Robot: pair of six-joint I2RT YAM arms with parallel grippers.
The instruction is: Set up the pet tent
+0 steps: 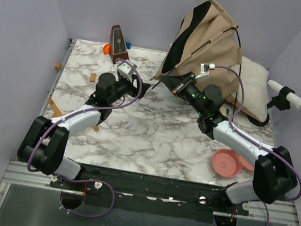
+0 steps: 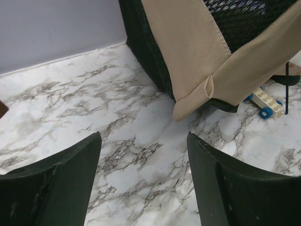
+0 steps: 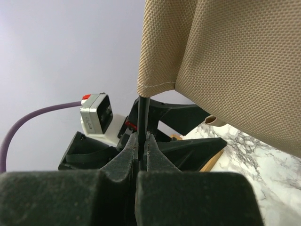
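Clenching a thin black pole (image 3: 142, 117) of the pet tent (image 1: 208, 39) in the right jaws, over the back middle of the worktop (image 1: 136, 128); hovering with left jaws released just before its tan corner (image 2: 193, 101).

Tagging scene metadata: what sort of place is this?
Probably a lab robot test cell, not a home: a marble-patterned table boxed in by plain lilac walls, with two robot arms bolted to a metal rail at its near edge.

You're looking at a robot lab cell: plain lilac walls (image 1: 16, 23) box in a marble-print desk (image 1: 151, 142), and at 6 o'clock an aluminium rail (image 1: 21, 171) carries both arm bases (image 1: 67, 167).
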